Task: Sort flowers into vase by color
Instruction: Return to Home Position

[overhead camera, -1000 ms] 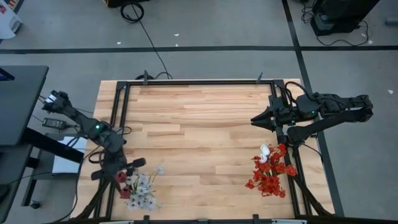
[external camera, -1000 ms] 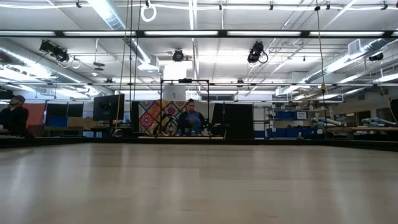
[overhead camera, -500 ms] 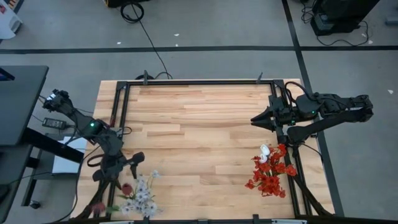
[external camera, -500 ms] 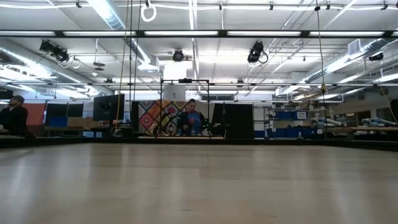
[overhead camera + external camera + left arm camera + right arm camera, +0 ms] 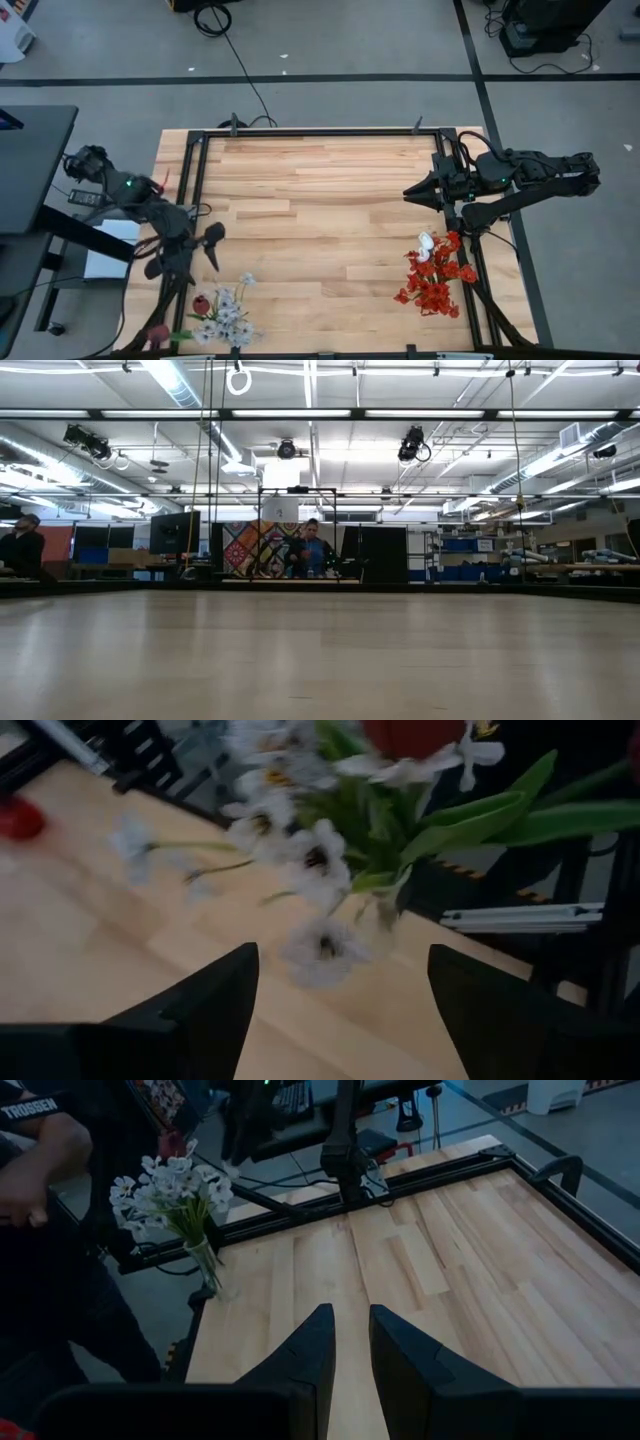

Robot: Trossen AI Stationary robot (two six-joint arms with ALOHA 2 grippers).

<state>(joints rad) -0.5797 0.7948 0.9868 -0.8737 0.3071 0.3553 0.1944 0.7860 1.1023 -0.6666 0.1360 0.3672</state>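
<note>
Flowers (image 5: 432, 280) still seem mixed, I think; I'm homing, left gripper (image 5: 213, 247) spread empty near the white sprays (image 5: 228, 315), right gripper (image 5: 408, 190) slightly open, next a clear retraction.

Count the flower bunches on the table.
2. The white bunch is at the table's bottom-left corner in the high view; the red bunch is near its bottom-right edge. None seems hidden.

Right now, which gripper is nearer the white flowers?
Left. The left gripper, open, is right beside the white flowers at the table's left edge. The right gripper is across the table at the right edge, close to the red flowers instead.
</note>
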